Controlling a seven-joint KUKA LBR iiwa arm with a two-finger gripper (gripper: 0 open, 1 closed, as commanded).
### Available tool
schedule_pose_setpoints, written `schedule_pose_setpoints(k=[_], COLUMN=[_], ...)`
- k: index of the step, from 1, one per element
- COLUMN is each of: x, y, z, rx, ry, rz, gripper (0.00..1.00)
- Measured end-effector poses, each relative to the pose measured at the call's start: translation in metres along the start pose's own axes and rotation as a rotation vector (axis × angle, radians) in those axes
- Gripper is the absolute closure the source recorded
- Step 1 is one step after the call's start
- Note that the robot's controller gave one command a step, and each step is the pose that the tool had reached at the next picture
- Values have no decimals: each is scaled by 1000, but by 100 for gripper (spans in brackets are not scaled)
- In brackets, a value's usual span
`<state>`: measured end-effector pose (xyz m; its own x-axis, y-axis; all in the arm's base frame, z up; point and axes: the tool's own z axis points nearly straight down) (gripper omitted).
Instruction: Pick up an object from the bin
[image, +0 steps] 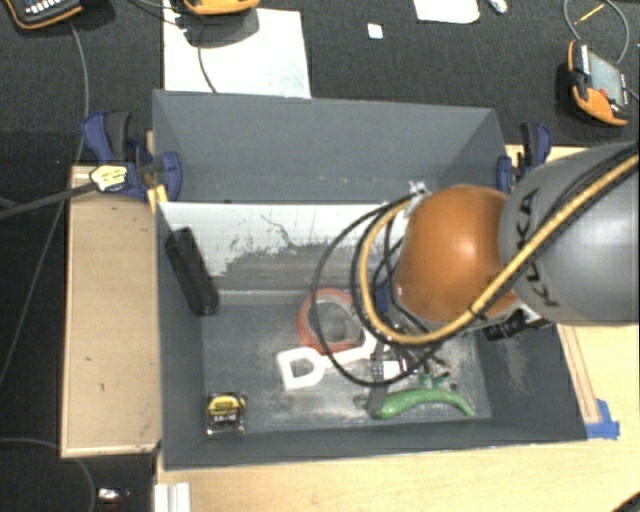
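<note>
Nearest to me, in the front left corner of the bin (330, 445), sits a small yellow and black tape measure (225, 411), well apart from everything else. Along the front, right of centre, a green curved piece (425, 402), long and bent like a pod, lies flat on the floor.

Just behind it is my hand (388, 372), down low near the floor. It is mostly covered by the arm's orange cover (450, 262) and its looping cables (365, 290). I cannot tell whether the hand is spread or pressed together, nor whether anything is pinched in it. The green curved piece lies just beside the hand, at its front edge, and I cannot tell if the two touch.

To the hand's left is a white flat piece (300, 368) with a square hole in its wider end, its narrow end running toward the hand. Behind that, a red ring (318, 318) lies on the floor, partly hidden by the cables. Farther back on the left, a black bar (190, 270) leans against the bin's left wall, well apart from the hand.
</note>
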<state>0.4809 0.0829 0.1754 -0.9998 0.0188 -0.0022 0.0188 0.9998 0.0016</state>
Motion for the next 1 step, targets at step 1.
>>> schedule_pose_setpoints(k=[1], x=[0], y=[0], z=[0], rx=[0], ry=[0], rz=[1], gripper=[0])
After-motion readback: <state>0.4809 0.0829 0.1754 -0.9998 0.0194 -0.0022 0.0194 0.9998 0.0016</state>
